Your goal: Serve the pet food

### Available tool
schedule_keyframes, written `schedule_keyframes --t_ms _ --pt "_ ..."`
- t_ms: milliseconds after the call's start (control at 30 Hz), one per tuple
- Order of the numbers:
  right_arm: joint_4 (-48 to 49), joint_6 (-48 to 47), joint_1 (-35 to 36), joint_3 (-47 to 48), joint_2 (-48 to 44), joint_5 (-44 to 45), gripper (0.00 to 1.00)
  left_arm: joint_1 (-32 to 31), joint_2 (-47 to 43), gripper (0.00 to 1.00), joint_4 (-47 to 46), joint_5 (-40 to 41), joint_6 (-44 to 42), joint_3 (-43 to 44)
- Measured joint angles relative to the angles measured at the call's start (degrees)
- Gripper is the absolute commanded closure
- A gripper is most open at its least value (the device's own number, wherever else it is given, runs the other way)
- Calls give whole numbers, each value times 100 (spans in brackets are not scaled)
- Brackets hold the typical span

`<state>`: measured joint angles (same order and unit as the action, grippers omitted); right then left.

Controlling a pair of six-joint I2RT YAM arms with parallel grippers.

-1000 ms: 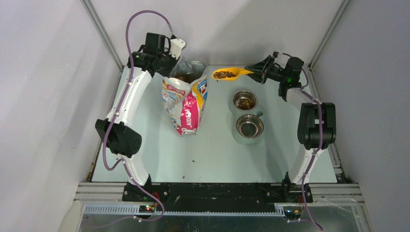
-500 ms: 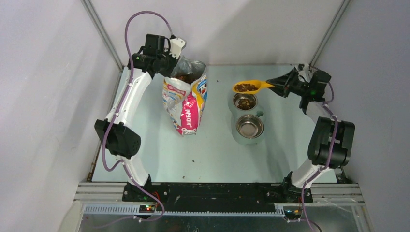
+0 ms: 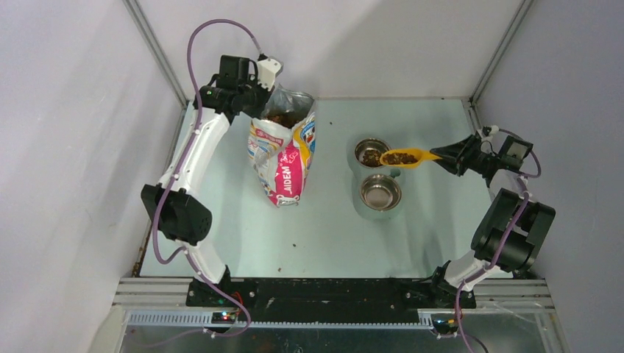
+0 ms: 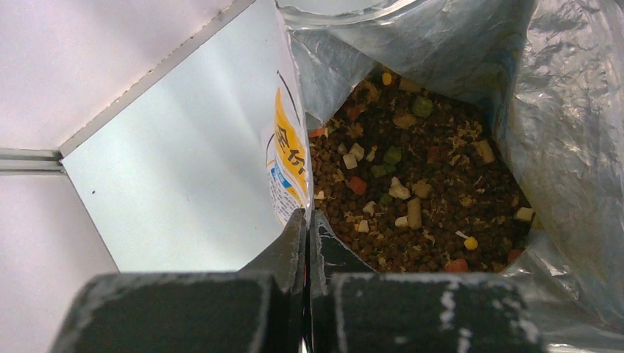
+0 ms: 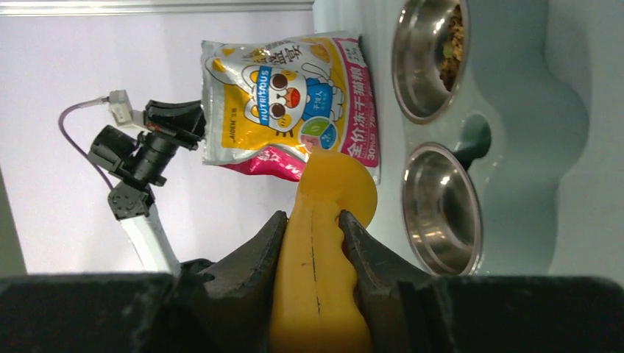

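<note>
- You had the right gripper [image 3: 450,156] closed partway onto the handle of the yellow scoop [image 3: 417,155]. In the right wrist view both jaws pressed against the handle's sides.
- The scoop's long axis ran left to right at right-centre of the top view, with the handle at the jaws and the cup pointing left.
- The pet food [image 3: 399,158] lay heaped in the cup, directly left of the jaws. The cup sat at the right rim of the upper steel bowl [image 3: 359,151], which held some kibble.
- The lower steel bowl [image 3: 380,193] lay empty, just below the cup.
- Your left gripper [image 4: 306,229], at upper left of the top view, was pinched shut on the rim of the cat-food bag [image 3: 283,165]. More pet food lay inside.
- Judgement: the right arm was nearer. The pour would depend on centring the cup over a bowl, then rolling about the handle axis.
</note>
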<state>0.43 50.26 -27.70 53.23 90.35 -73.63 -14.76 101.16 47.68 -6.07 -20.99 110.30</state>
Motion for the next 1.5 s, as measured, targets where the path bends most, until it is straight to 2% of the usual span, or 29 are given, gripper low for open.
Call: schedule_keyframes --t_ms 300,567,733,1033,1500 --pt "-1624 -1762 -155 -7 -173 111 100 7 -162 99 -269 -72 105 -275" --pt "-2612 -2894 -389 -7 -321 708 100 17 -275 97 -435 -173 304 -452" --pt "-3121 -3445 -199 -7 -564 1311 100 22 -450 97 -745 -192 409 -734" --pt "-3344 -3711 192 -4 -949 2181 100 22 -608 96 -1021 -232 474 -938" --pt "-3368 -3814 1338 94 -1161 3053 100 17 -968 96 -1416 -505 756 -1025"
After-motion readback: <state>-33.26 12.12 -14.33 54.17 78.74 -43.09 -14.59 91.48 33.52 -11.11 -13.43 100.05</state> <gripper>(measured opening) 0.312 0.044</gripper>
